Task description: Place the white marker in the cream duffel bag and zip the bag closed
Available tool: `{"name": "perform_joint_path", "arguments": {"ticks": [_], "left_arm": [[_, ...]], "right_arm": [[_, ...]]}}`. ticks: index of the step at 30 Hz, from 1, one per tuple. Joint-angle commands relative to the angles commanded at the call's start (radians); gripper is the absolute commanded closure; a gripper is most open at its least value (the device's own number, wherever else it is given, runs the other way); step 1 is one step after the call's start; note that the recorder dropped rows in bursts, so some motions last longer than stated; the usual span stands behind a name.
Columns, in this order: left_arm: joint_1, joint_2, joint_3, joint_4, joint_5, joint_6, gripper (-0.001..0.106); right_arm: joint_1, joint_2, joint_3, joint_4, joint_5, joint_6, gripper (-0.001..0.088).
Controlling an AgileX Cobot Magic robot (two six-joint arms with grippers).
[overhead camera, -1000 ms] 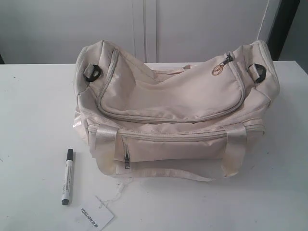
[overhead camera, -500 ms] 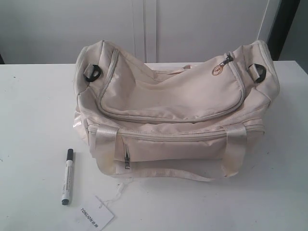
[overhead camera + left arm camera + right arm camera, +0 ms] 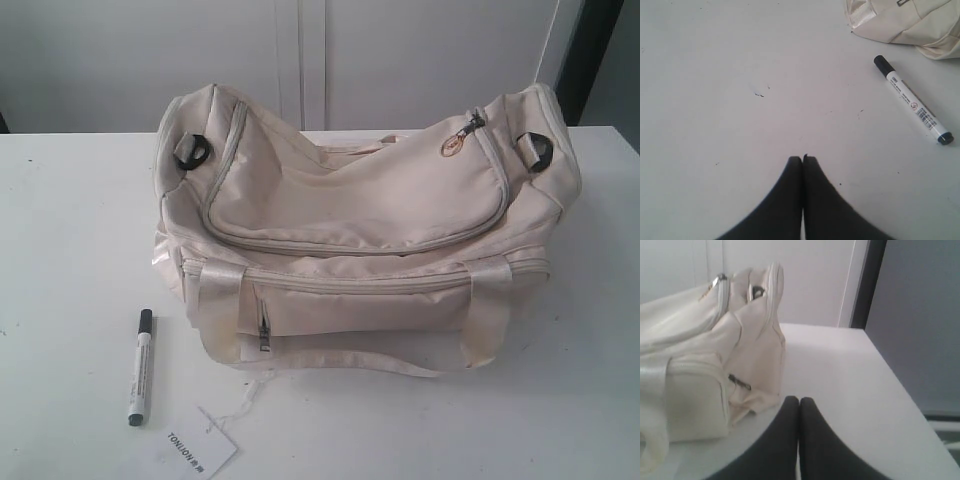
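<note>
Fingers [image 3: 785, 200] of the left gripper [image 3: 803, 159] are pressing together with nothing between them, hovering over bare table [image 3: 70, 230]. The right gripper [image 3: 799, 401] is sitting the same way, tips touching and holding nothing, off the end of the cream duffel bag [image 3: 370, 230].

The white marker [image 3: 140, 368] is lying flat on the table on the left arm's side, near the bag's front corner but apart from it. Its black cap is pointing toward the bag and a paper tag [image 3: 200, 450] is lying just beside its other end.

The top flap is looking zipped shut, with the zip pull [image 3: 470, 125] sitting at the right end. So probably nothing is done yet and the bag is needing opening first.

For a clean pick the left jaws should be spreading before descending. They should be turning crosswise to the barrel, straddling it mid-length and coming low, since the marker is lying flat and may roll. Keep clear of the tag and its string.
</note>
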Motion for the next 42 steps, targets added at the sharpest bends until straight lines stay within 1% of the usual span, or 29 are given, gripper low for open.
{"name": "perform_joint_path", "arguments": {"ticks": [6, 8, 16, 29, 34, 42], "left_arm": [[0.0, 0.0, 0.0, 0.0, 0.0, 0.0, 0.105], [0.0, 0.0, 0.0, 0.0, 0.0, 0.0, 0.105], [0.0, 0.0, 0.0, 0.0, 0.0, 0.0, 0.105], [0.0, 0.0, 0.0, 0.0, 0.0, 0.0, 0.105], [0.0, 0.0, 0.0, 0.0, 0.0, 0.0, 0.105], [0.0, 0.0, 0.0, 0.0, 0.0, 0.0, 0.105]], "right_arm": [[0.0, 0.0, 0.0, 0.0, -0.199, 0.0, 0.0868], [0.0, 0.0, 0.0, 0.0, -0.226, 0.0, 0.0868], [0.0, 0.0, 0.0, 0.0, -0.254, 0.0, 0.0868], [0.0, 0.0, 0.0, 0.0, -0.254, 0.0, 0.0868], [0.0, 0.0, -0.008, 0.0, -0.191, 0.0, 0.0868], [0.0, 0.0, -0.12, 0.0, -0.023, 0.0, 0.0868]]}}
